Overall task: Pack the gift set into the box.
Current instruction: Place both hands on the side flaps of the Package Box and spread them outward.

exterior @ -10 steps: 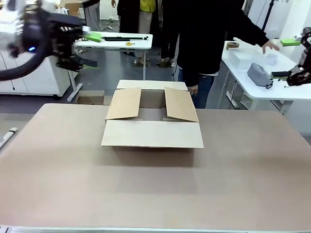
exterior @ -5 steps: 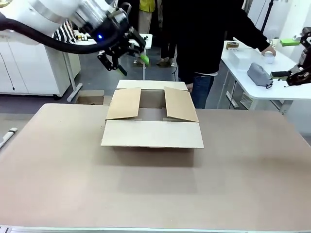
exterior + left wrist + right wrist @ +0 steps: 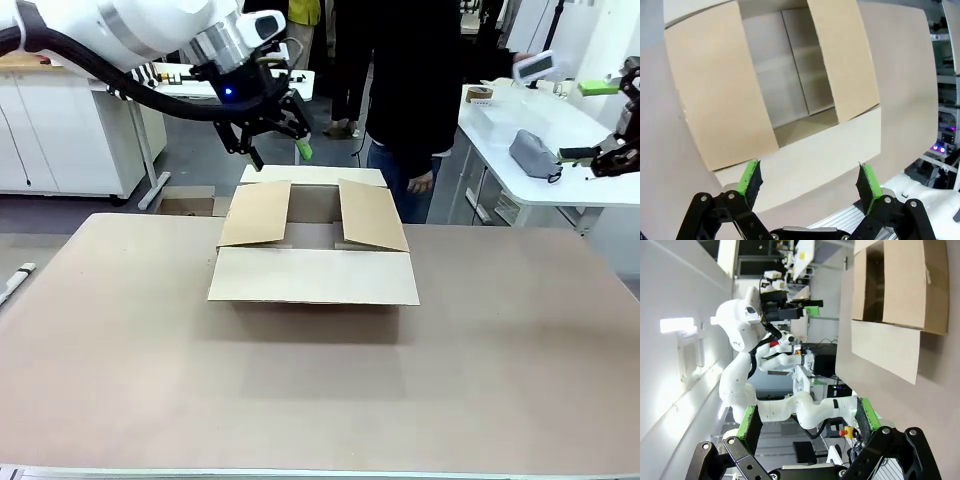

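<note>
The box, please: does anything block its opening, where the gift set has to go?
Yes, on the box the left flap and right flap fold inward over the opening, leaving only a middle gap; nothing else visibly blocks it.

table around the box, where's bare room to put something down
The table is bare between the box and the near edge, and on both sides of it. It is crowded behind the box, where the left arm holds its jaws open by the far flap.
</note>
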